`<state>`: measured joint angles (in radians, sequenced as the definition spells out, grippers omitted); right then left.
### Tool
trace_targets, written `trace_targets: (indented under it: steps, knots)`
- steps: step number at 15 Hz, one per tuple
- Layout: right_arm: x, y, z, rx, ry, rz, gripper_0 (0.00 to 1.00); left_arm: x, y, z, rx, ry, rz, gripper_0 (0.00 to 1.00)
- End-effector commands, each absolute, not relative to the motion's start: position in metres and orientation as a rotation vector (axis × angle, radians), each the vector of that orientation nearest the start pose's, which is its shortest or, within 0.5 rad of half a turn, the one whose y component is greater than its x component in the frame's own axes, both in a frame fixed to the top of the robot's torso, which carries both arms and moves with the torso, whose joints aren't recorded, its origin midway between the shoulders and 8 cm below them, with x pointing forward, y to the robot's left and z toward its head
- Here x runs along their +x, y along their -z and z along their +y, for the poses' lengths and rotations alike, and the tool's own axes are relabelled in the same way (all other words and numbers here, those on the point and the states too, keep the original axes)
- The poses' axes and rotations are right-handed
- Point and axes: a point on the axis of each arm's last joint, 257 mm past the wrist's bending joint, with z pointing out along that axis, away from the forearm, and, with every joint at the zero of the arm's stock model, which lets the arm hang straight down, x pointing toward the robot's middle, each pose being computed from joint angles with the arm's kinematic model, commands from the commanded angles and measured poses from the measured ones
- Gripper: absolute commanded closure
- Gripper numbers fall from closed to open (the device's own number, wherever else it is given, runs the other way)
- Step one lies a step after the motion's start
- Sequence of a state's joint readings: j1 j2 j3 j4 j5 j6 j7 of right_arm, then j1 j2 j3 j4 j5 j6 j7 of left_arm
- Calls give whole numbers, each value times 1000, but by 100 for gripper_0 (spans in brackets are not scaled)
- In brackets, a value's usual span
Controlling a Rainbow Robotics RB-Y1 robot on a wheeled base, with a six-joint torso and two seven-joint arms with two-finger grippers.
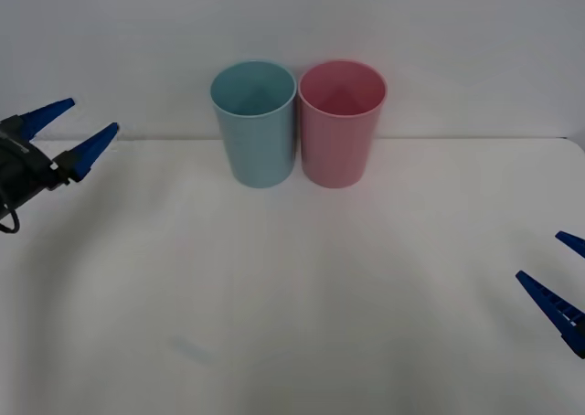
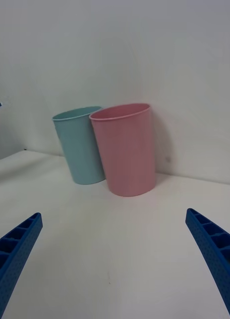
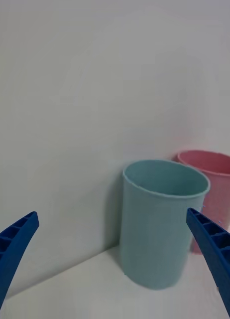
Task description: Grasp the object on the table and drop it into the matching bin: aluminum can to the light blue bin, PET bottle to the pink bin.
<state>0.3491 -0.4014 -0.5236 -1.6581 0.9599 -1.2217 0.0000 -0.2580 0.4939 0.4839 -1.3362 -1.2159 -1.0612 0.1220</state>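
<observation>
Light blue bin (image 1: 253, 122) and pink bin (image 1: 342, 122) stood touching on worktop (image 1: 292, 324); left end effector (image 1: 80, 128) and right end effector (image 1: 559, 273) released, well apart.

Soft, even light; faint shadows beside the bins (image 1: 297, 127); slightly hazy.

The front view looks forward and down from above the arms onto the white worktop (image 1: 292, 324), with the light blue bin (image 1: 254, 122) and the pink bin (image 1: 342, 122) side by side at its far edge against the wall. The right wrist view sits low at the right, facing both bins from their pink side. The left wrist view looks from the left, close to the light blue bin, the pink bin partly hidden behind it. All three share the two bins.
</observation>
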Motion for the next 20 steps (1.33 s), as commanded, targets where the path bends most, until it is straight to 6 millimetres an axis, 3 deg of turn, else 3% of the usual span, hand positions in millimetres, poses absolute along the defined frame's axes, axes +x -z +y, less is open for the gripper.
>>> trace_targets:
  steps: [1,6,9,12,15,20]
  knots:
    - [342,169,-330,-465,-567,1441,0,501,91,354,537,451,1402,0]
    - [342,169,-330,-465,-567,1441,0,452,114,390,615,410,1452,0]
    - [342,169,-330,-465,-567,1441,0,422,130,404,628,392,1475,0]
    - [342,169,-330,-465,-567,1441,0,396,134,414,614,396,1492,0]
    - [342,169,-330,-465,-567,1441,0,375,132,419,618,399,1506,0]
    - [342,169,-330,-465,-567,1441,0,361,138,428,589,410,1536,0]
